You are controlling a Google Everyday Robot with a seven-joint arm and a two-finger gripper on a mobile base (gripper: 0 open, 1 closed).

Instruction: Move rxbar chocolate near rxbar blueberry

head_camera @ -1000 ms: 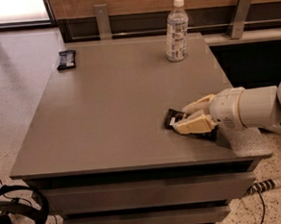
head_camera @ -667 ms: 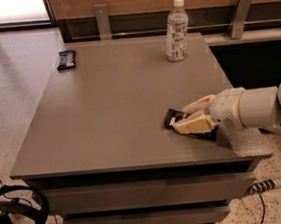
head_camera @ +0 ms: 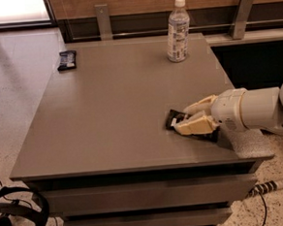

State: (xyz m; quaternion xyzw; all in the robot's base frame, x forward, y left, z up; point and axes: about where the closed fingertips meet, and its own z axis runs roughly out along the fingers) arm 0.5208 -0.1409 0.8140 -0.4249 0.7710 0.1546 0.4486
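Note:
The rxbar chocolate (head_camera: 173, 118) is a flat black wrapper lying on the grey table (head_camera: 107, 112) near its front right edge; its left end and lower right end show. My gripper (head_camera: 186, 118) reaches in from the right and its cream fingers (head_camera: 193, 126) lie on either side of the bar, mostly covering it. The rxbar blueberry (head_camera: 67, 60) is a dark bar with pale markings, lying at the far left corner of the table, far from the gripper.
A clear plastic water bottle (head_camera: 177, 31) stands upright at the far right of the table. A wooden wall with metal brackets (head_camera: 103, 21) runs behind. Black cables (head_camera: 22, 215) lie on the floor at the lower left, and a power strip (head_camera: 268, 187) at the lower right.

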